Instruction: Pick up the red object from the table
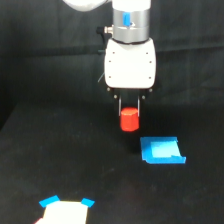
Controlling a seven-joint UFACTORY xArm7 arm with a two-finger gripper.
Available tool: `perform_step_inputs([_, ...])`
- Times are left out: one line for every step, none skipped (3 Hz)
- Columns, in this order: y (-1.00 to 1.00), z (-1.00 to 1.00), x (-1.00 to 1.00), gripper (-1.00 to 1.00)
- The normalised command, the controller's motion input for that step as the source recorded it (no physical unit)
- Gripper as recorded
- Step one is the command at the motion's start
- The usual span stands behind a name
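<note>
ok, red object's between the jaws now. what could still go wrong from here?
1. The gripper holds only the top of the red object; most of it hangs below the jaws, so a jolt could make it slip out.
2. The blue piece lies just to the exterior view's right on the table; a low sideways move could clip it.
3. Whether the object has left the table cannot be told from this single view, so confirm the lift before moving off.
</note>
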Motion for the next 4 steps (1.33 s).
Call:
perform_step_inputs([-0.06,0.51,-0.09,-0.75])
perform_step_inputs([-0.27,0.76,0.5,-1.0])
perform_step_inputs([-0.28,0.21,-0.16,-0.97])
perform_step_inputs([-0.26,0.23,0.14,-1.0])
